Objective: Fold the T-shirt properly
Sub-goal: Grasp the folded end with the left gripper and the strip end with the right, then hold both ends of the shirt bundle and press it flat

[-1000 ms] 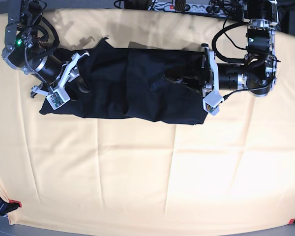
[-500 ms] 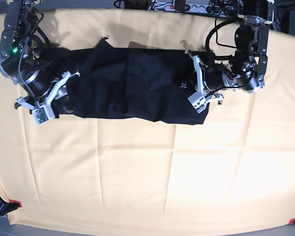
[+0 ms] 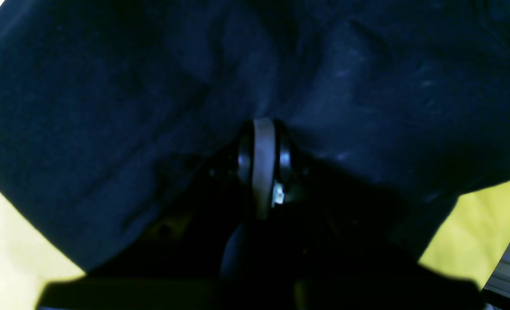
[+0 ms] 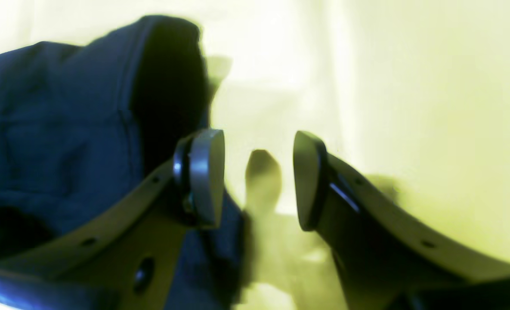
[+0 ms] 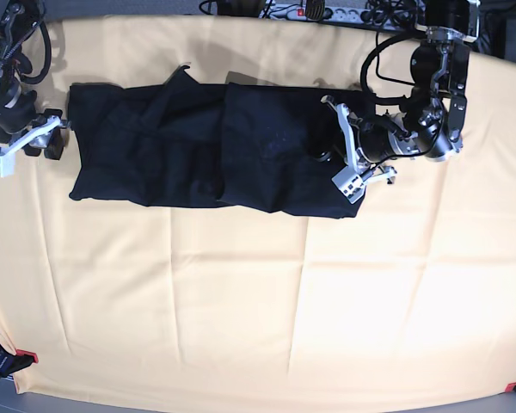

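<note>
The black T-shirt lies as a long strip across the far half of the table. At its right end my left gripper hovers above the cloth. In the left wrist view the left gripper is shut, with the T-shirt lying below its tips. My right gripper hovers just off the shirt's left edge. Its jaws stand open in the right wrist view, right gripper, with nothing between them. There the T-shirt lies to the left of the left finger.
A pale yellow cloth covers the whole table and shows under both grippers. A power strip and cables run along the far edge. Red clips hold the cloth at the near corners.
My right gripper has drawn back to the left, off the shirt's left end, and opened wider. The left arm has shifted slightly and stays shut at the right end.
</note>
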